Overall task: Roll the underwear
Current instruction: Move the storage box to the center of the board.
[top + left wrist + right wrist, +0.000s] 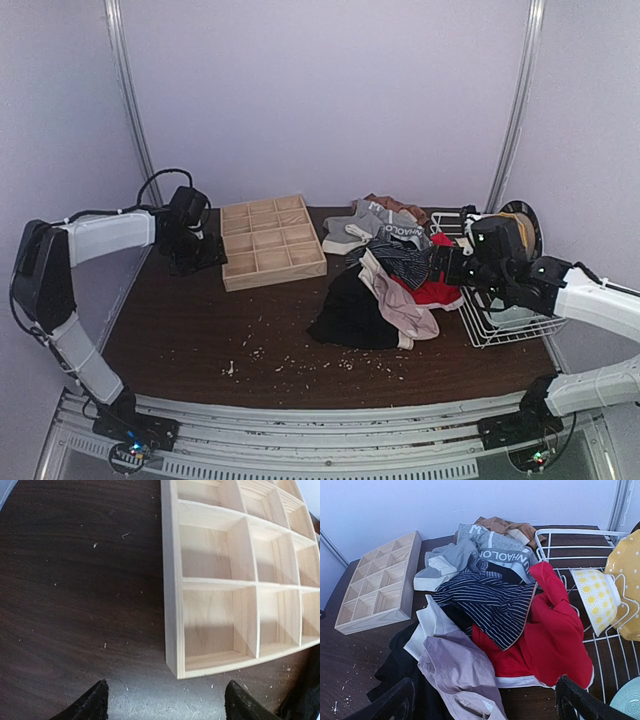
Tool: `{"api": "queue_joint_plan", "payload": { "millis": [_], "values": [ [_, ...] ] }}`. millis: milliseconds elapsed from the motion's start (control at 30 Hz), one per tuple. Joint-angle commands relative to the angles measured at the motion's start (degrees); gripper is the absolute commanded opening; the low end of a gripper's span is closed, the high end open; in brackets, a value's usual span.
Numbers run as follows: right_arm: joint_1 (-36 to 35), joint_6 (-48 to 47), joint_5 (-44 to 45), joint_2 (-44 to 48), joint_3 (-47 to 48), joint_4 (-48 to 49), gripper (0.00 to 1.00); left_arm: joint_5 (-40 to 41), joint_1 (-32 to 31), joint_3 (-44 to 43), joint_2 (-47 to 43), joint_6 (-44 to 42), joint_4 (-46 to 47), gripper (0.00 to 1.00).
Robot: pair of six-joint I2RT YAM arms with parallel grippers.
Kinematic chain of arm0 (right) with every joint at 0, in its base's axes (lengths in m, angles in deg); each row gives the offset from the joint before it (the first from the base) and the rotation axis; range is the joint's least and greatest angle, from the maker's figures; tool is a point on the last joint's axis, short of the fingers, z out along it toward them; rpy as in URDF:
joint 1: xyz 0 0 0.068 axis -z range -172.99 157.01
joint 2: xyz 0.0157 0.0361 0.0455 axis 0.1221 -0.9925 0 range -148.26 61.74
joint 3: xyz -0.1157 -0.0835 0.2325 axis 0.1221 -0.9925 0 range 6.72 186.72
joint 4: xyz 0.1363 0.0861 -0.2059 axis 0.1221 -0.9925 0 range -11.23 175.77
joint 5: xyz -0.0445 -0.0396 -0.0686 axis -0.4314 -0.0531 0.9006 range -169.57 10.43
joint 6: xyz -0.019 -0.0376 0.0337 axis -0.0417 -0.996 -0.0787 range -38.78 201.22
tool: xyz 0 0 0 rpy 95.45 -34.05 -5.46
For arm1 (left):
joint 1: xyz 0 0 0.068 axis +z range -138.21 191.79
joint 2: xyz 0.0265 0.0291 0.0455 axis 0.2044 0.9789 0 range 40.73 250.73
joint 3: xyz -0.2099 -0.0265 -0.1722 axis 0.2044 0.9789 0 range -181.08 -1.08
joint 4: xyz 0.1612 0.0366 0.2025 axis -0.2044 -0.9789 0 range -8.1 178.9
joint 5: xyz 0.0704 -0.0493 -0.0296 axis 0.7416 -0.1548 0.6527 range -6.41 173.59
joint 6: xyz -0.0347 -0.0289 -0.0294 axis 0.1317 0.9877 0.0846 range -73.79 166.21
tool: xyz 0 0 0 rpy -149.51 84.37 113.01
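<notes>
A heap of underwear lies at the table's right middle. In it are a red brief [437, 291] [555, 635] with a pale waistband, a pale pink-beige one [400, 305] [457, 665], a dark striped one [400, 258] [492, 600], a black one [352, 312] and grey ones [365, 225] [470, 545]. My right gripper [452, 268] [485, 705] is open and empty, hovering over the near right side of the heap. My left gripper [200, 262] [165, 702] is open and empty above bare table, by the wooden tray's left near corner.
A wooden grid tray [272, 243] [172, 595] [375, 585] stands at the back middle. A white wire rack [505, 325] [580, 535] at the right holds yellow patterned dishes [595, 597]. Small crumbs dot the dark wooden table [200, 330].
</notes>
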Motion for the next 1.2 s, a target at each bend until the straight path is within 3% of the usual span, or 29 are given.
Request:
{"api": "queue_joint_plan", "payload": {
  "millis": [0,133,433,633,767,933,1167],
  "values": [
    [-0.8,0.7,-2.1,-0.8,2.9,2.1,0.96,-3.2,1.3,-7.5,6.4,-0.5,1.4,0.73],
    [-0.9,1.0,-3.5,-1.0,4.4,1.5,0.96,-4.7,1.3,-13.2,12.5,-2.3,-0.6,0.63],
    [-1.1,1.2,-4.3,0.4,6.8,-0.3,0.96,-1.8,1.6,-12.6,17.8,-3.4,-0.5,0.52],
    [-1.2,1.1,-3.7,0.8,7.0,-0.6,0.96,-2.2,1.8,-12.9,19.3,-2.1,1.0,0.35],
    [-1.2,1.2,-2.7,1.1,6.3,-0.6,0.96,-1.3,1.8,-12.6,19.3,-1.0,2.0,0.16],
    [-1.2,1.1,-1.9,1.6,5.7,-0.3,0.96,-0.2,1.8,-11.2,18.8,0.2,2.5,0.01],
    [-1.2,0.9,-1.3,1.9,5.1,0.5,0.96,6.3,2.8,-5.7,13.3,3.6,3.3,0.00]
  ]
}}
